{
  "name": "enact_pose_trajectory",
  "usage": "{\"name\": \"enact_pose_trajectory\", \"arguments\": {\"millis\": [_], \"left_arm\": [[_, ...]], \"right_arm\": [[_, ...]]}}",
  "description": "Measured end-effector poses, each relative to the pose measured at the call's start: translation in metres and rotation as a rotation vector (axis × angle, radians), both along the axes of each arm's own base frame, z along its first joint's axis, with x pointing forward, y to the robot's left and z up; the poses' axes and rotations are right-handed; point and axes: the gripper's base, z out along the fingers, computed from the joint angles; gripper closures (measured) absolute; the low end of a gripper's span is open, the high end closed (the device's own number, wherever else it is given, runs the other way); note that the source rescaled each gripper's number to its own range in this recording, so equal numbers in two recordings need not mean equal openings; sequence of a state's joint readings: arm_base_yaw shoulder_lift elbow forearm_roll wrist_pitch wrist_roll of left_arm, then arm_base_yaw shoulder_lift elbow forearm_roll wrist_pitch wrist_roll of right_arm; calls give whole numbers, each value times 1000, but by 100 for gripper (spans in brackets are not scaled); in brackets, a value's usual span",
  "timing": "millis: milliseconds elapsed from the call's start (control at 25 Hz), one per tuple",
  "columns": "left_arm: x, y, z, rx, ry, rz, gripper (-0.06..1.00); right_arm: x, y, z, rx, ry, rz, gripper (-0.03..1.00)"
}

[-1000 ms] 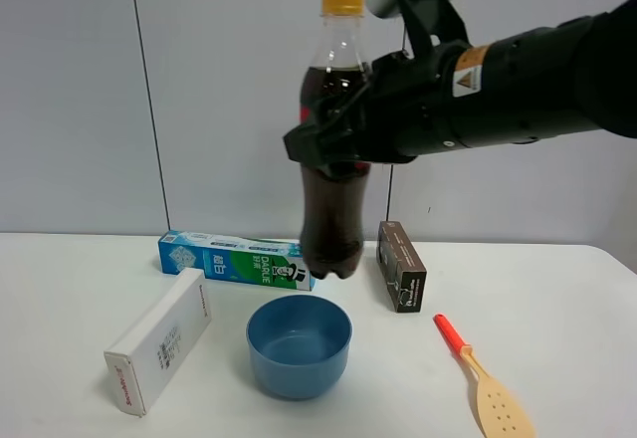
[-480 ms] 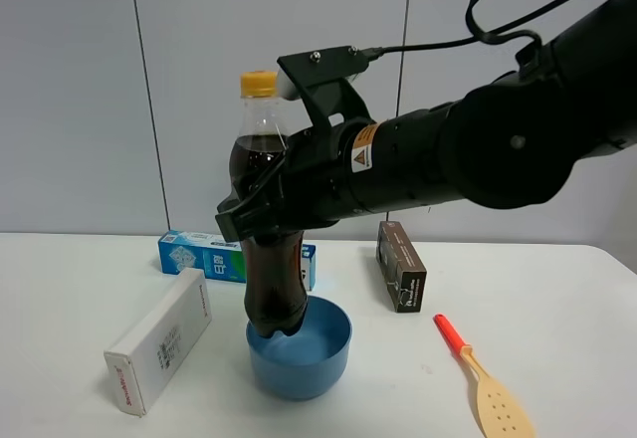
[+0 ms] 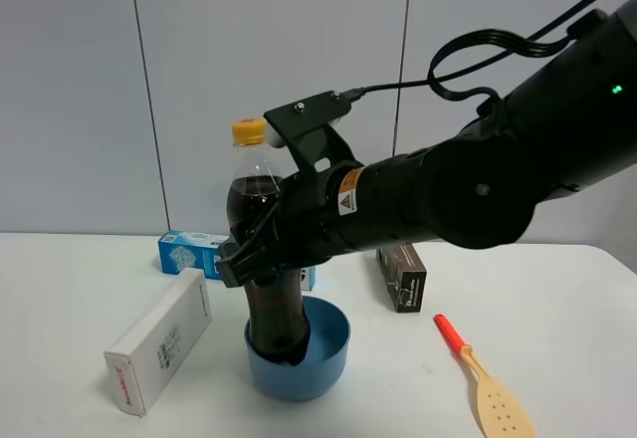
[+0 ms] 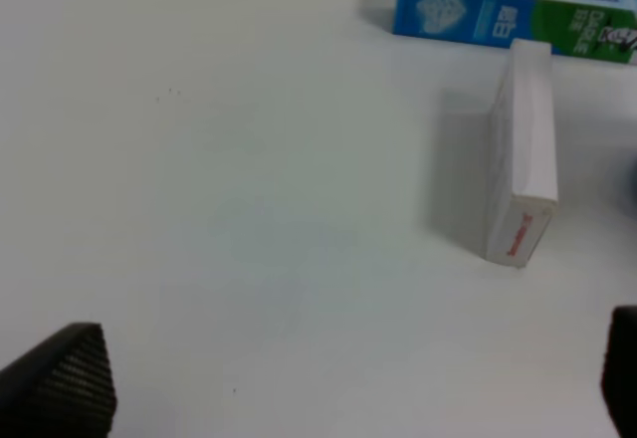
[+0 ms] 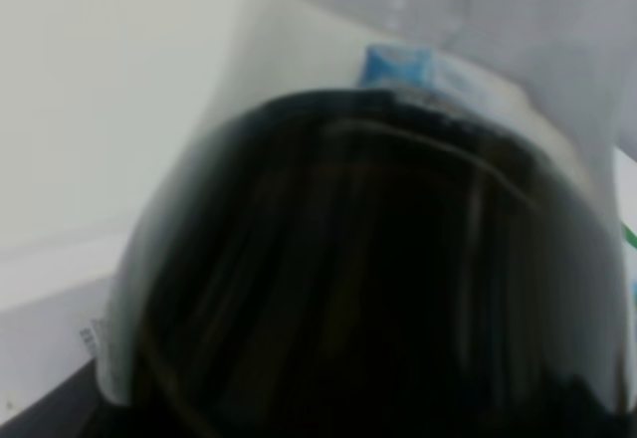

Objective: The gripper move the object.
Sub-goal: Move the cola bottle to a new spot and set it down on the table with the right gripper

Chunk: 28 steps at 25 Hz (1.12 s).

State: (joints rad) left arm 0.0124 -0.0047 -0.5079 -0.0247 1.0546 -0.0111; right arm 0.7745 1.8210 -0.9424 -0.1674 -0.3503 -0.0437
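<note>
The cola bottle [image 3: 255, 191], clear plastic with a yellow-orange cap, stands upright with its base inside the blue bowl [image 3: 323, 353]. My right gripper [image 3: 261, 254], the black end of the bulky arm with a yellow warning sticker, is shut around the bottle's middle and hides the label. The right wrist view is filled by the dark bottle [image 5: 358, 279] up close. My left gripper [image 4: 338, 388] is open and empty above bare table; only its two dark fingertips [image 4: 60, 383] show. It is out of the exterior view.
A white box [image 3: 159, 338] lies left of the bowl and shows in the left wrist view [image 4: 523, 174]. A blue-green toothpaste box [image 3: 194, 256] lies behind. A brown box [image 3: 402, 277] stands at the right. A red-handled wooden spatula [image 3: 483, 378] lies front right.
My right gripper has carried the bottle left and down, from high above the toothpaste box to the bowl, where its base now sits inside.
</note>
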Motion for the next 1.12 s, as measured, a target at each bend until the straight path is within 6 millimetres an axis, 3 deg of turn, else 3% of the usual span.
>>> {"name": "enact_pose_trajectory", "arguments": {"millis": [240, 560, 1120], "left_arm": [[0, 0, 0, 0, 0, 0, -6], [0, 0, 0, 0, 0, 0, -6], [0, 0, 0, 0, 0, 0, -6]], "right_arm": [[3, -2, -4, -25, -13, 3, 97], [8, 3, -26, -59, -46, 29, 97], [10, 3, -27, 5, 27, -32, 95]]}}
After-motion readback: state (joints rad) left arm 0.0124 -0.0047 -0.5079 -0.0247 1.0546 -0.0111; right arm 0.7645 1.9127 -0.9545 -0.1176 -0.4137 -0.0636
